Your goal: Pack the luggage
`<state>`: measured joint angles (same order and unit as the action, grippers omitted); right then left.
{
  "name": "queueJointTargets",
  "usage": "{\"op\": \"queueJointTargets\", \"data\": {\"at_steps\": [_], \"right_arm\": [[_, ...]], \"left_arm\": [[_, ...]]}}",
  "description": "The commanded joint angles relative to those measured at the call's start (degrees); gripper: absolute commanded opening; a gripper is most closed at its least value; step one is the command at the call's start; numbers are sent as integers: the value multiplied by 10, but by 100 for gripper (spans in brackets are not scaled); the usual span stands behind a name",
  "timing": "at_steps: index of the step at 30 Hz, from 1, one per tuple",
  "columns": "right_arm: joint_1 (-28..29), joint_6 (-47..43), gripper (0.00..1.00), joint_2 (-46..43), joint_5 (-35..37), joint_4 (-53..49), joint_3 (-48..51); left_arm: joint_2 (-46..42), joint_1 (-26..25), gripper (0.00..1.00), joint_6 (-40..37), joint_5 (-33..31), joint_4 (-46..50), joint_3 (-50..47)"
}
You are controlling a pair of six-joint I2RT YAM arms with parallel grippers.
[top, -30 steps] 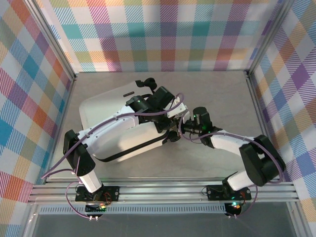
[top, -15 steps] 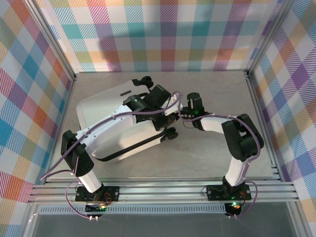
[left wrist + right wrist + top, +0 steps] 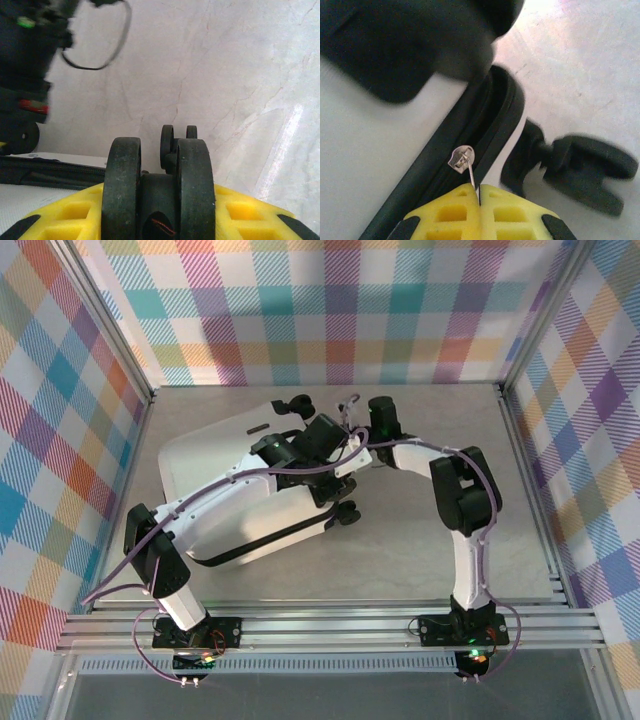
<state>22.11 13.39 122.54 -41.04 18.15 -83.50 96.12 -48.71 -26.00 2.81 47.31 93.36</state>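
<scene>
In the top view, the luggage (image 3: 200, 455) lies shut and flat on the table (image 3: 430, 560), centre-left of the frame, with the left arm (image 3: 230, 483) stretched across it and the right arm (image 3: 455, 495) reaching its upper-right corner. In the left wrist view, the left gripper (image 3: 157, 210) is clenched on a wheel (image 3: 160, 190) at bottom centre. In the right wrist view, the right gripper (image 3: 480, 197) pinches the zipper pull (image 3: 461, 160) on the black zipper band (image 3: 490, 125), lower centre. We judge zipping-up to be in hand. The next move calls for drawing the pull along the band while the wheel is braced.
</scene>
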Motion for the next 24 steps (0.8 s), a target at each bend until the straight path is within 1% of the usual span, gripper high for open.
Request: {"op": "queueJointTargets", "data": {"at_steps": [1,6,10,13,16,18,24], "right_arm": [[-66,48,0,45,127,-38,-98],[-69,80,0,103,159,-82,-201],[-86,115,0,121,184,-97,-229],[-103,127,0,115,200,-102,-217],[-125,136,0,99,212,-96,-180],[-142,143,0,84,216,-81,-145],[-186,156,0,41,229,-54,-49]], "left_arm": [[-48,-12,0,18,105,29,20],[-46,-13,0,13,110,31,19],[-50,-12,0,5,109,34,17],[-56,-13,0,2,101,30,10],[-63,-12,0,1,91,29,0],[-70,-12,0,2,73,23,-13],[-85,-10,0,6,49,8,-48]]}}
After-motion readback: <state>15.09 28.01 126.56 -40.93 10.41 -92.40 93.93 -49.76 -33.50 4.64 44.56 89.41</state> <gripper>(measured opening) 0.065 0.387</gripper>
